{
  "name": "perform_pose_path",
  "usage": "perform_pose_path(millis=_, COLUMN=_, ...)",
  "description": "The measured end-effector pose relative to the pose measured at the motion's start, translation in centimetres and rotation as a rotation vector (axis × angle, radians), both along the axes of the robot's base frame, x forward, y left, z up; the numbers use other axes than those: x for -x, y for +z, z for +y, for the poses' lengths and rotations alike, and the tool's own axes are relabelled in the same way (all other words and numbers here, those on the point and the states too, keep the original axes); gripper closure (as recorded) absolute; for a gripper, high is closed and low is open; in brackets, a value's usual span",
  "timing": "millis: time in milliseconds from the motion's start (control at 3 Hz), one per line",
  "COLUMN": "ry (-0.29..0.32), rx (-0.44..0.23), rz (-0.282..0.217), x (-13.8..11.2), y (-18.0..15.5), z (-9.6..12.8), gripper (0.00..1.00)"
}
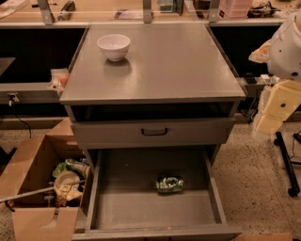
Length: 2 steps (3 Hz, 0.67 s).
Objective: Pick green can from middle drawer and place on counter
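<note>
The green can (170, 183) lies on its side on the flat bottom of the open middle drawer (141, 207), right of its middle. The counter (169, 66) is the grey top of the cabinet above it. My arm comes in at the right edge. My gripper (274, 114) hangs beside the counter's front right corner, well above and to the right of the can, and holds nothing that I can see.
A white bowl (113, 46) stands on the counter's back left. The upper drawer front with a black handle (154, 132) sits just above the open drawer. An open cardboard box (44, 183) of odds and ends stands on the floor at left. A tan bench (141, 12) runs behind.
</note>
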<state>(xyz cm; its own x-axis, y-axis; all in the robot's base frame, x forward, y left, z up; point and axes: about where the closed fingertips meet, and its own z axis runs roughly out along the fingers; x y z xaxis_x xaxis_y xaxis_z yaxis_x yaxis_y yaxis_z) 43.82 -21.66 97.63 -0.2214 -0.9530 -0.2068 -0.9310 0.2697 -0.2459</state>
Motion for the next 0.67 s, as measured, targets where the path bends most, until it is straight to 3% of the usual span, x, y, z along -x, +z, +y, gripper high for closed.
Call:
perform_pose_path(millis=333, ry=0.0, rx=0.0, rz=0.0, x=0.0, y=0.0, z=0.0, gripper=0.0)
perform_pose_path(millis=667, ry=0.014, rx=-0.003, rz=0.021, x=0.4, y=-2.7, z=0.5, gripper=0.0)
